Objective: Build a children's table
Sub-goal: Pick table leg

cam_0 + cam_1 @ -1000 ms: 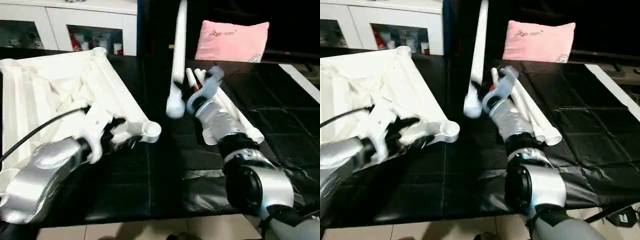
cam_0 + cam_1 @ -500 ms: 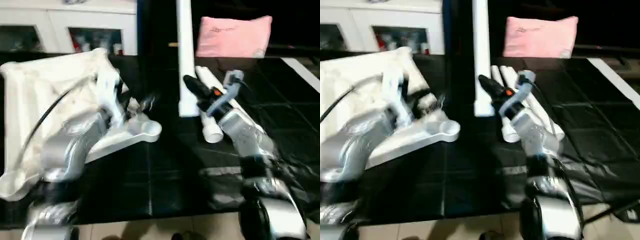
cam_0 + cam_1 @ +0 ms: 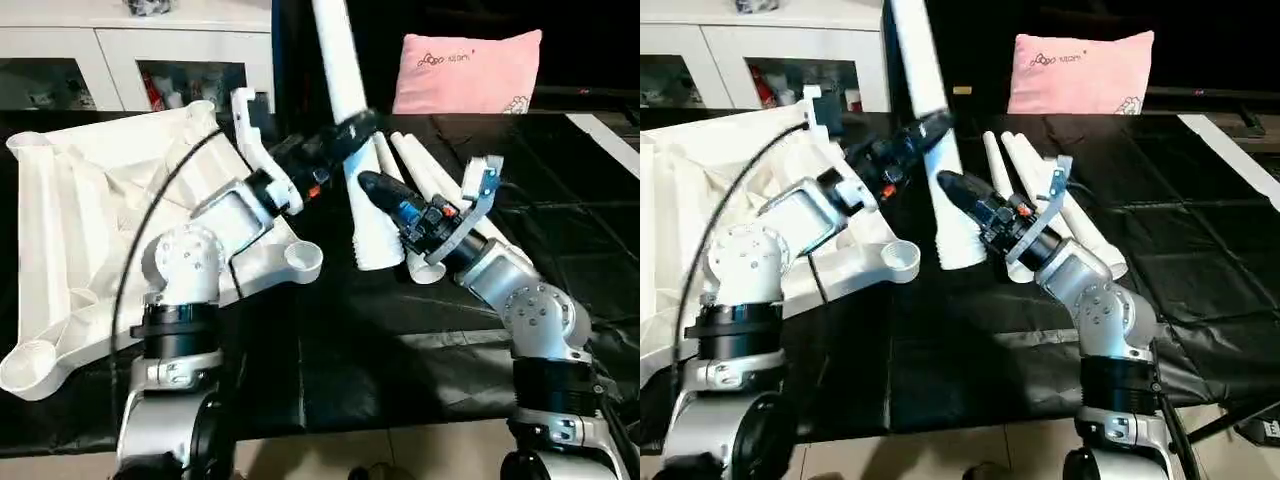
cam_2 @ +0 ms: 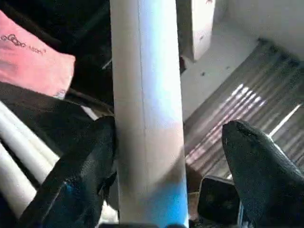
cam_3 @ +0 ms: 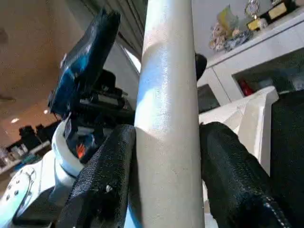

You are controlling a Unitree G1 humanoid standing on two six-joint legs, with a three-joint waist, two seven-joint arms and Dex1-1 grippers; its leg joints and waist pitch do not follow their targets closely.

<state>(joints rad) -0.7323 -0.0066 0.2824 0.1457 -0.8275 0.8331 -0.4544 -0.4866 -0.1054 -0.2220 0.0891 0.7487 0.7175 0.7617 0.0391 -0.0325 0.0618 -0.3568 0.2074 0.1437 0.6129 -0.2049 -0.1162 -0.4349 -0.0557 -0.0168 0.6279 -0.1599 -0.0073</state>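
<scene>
Presently clamping the leg (image 3: 350, 150) low down in the right gripper (image 5: 164, 156), tilted above the black table (image 3: 400, 370), just beside the upturned tabletop's (image 3: 100, 200) near corner socket (image 3: 303, 258). Ringing it higher up with the left gripper (image 4: 168, 133), spread wide, not squeezing. Could swing or slip under a single low clamp, miss the socket, or knock the spare legs (image 3: 440, 190).

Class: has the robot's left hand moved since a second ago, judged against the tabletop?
Yes. The left hand has left the near corner socket of the tabletop and moved up and right, straddling the raised leg.
</scene>
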